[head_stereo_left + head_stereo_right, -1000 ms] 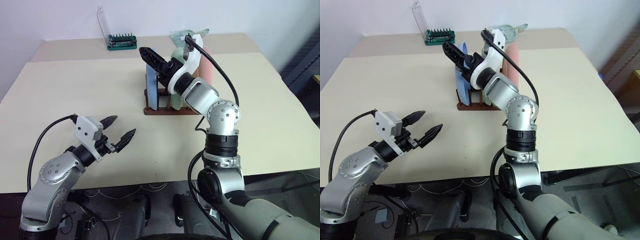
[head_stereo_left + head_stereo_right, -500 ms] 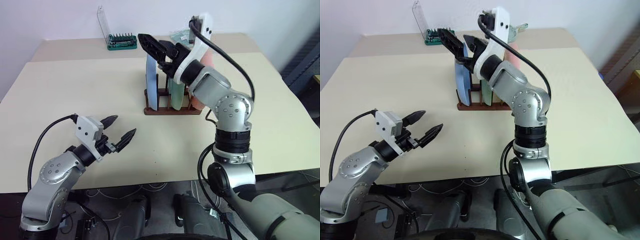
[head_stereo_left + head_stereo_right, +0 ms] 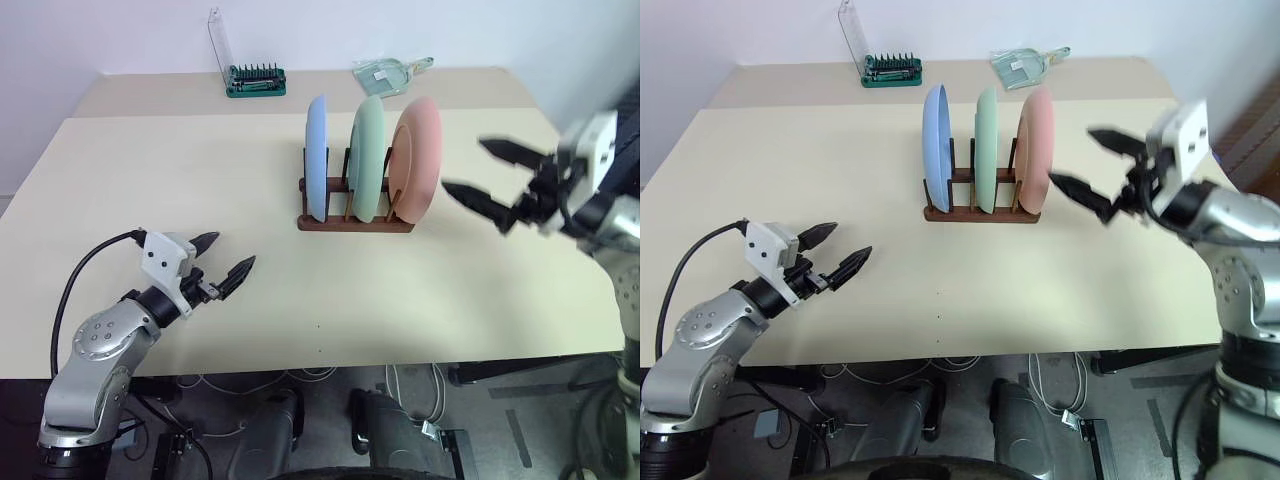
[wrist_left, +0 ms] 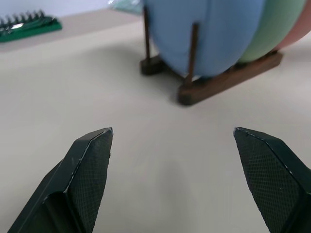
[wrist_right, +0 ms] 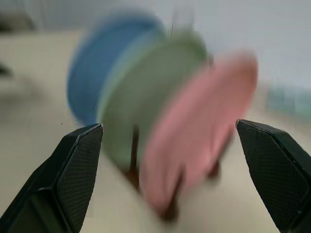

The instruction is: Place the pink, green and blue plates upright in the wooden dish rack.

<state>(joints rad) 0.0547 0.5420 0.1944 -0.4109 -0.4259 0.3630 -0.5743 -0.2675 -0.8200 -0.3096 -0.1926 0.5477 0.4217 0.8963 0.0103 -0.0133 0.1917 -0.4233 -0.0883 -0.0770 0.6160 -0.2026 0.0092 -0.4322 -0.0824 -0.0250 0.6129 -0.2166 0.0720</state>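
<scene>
Standing upright in the rack [image 3: 355,222] at frame centre, the blue plate [image 3: 317,157], green plate [image 3: 369,158] and pink plate [image 3: 417,158] each sit between pegs, which keep them on edge. Your right pincer [image 3: 492,183], right of the pink plate and apart from it, gapes wide and holds nothing. Your left pincer [image 3: 222,263], lower left over the bench [image 3: 150,180], is likewise spread and empty. You may judge the task complete.

blue plate [image 3: 317,157] | green plate [image 3: 368,158] | pink plate [image 3: 417,157]: upright, side by side | in wooden dish rack [image 3: 355,223], table centre
</scene>
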